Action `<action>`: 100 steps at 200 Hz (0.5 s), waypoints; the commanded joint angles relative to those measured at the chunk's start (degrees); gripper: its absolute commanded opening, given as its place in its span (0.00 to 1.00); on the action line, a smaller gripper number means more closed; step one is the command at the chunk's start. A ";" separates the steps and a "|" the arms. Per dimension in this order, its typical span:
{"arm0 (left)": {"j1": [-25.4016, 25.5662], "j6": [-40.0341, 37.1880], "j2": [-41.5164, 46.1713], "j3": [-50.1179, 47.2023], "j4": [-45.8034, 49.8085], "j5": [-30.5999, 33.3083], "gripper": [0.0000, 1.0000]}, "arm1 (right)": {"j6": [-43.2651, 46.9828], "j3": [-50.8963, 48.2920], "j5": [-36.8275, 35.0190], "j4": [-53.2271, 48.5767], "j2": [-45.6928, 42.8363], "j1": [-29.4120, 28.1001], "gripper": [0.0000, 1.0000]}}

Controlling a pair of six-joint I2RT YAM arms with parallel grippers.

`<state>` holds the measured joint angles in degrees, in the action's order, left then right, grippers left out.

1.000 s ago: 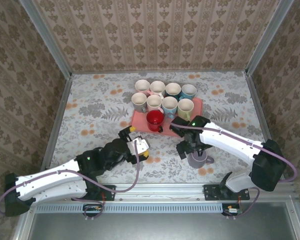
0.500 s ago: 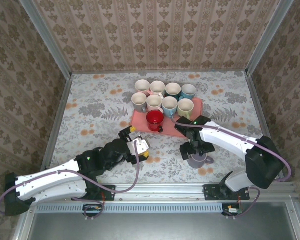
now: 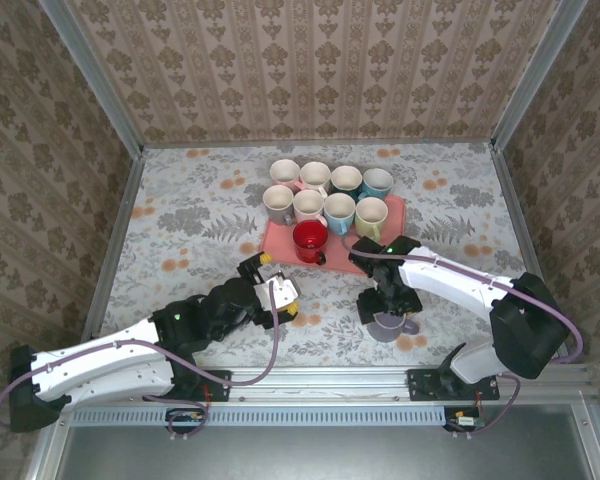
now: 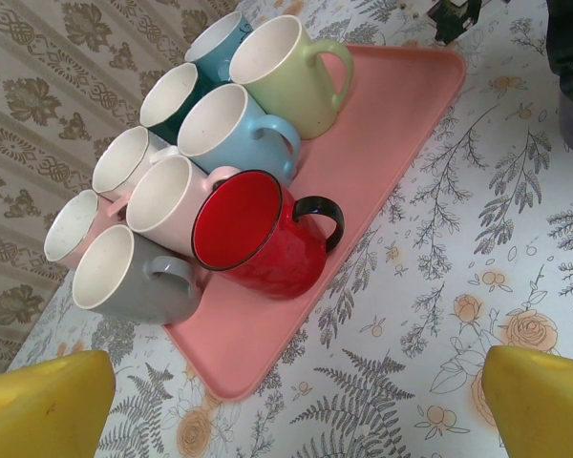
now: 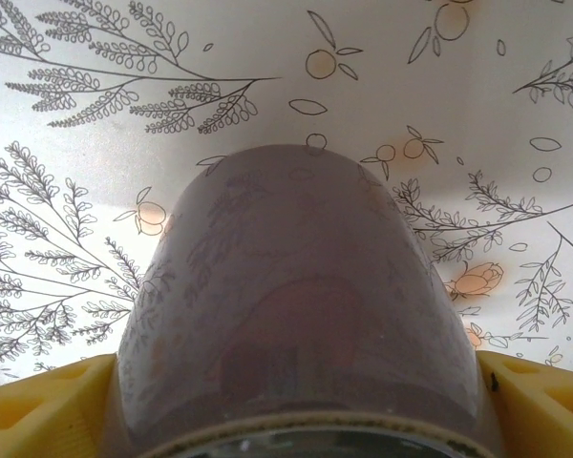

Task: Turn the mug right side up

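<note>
A dull purple-grey mug [image 3: 390, 326] stands upside down on the floral tabletop, at the near right, its handle pointing right. Its base faces the right wrist camera, where the mug [image 5: 296, 286] takes up the middle of the picture. My right gripper [image 3: 384, 313] reaches down over it. The yellow fingers [image 5: 48, 410] lie against both sides of the mug with no gap showing. My left gripper [image 3: 280, 297] hovers over bare table left of the mug. Its jaws [image 4: 296, 410] are wide open with nothing between them.
A pink tray [image 3: 280, 245] behind both grippers holds several upright mugs, the red mug [image 3: 309, 238] nearest. In the left wrist view the tray [image 4: 401, 114] and the red mug [image 4: 258, 234] lie just ahead. Patterned walls close in the table.
My right gripper has come down lower over the mug and its fingers have drawn in against the mug's sides. The left arm has stayed still.
</note>
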<state>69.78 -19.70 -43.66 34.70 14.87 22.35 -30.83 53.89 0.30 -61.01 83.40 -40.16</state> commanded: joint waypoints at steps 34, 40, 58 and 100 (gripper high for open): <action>0.45 -0.07 -0.02 0.83 0.24 0.33 1.00 | 1.65 -2.41 5.25 5.56 3.26 -2.29 0.75; 0.45 -0.07 -0.02 0.76 0.23 0.51 1.00 | 1.65 -2.29 5.65 5.79 2.91 -2.29 0.69; 0.45 0.01 0.07 0.68 0.16 0.68 1.00 | 0.75 -2.04 7.44 7.01 0.84 -1.92 0.46; -0.24 0.00 0.76 0.50 0.35 -0.25 1.00 | -4.40 -2.04 19.33 13.54 -7.25 1.61 0.41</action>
<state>69.76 -19.70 -43.66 34.70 14.85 22.44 -31.97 52.62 6.76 -57.25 80.12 -40.01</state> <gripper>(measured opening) 0.998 0.809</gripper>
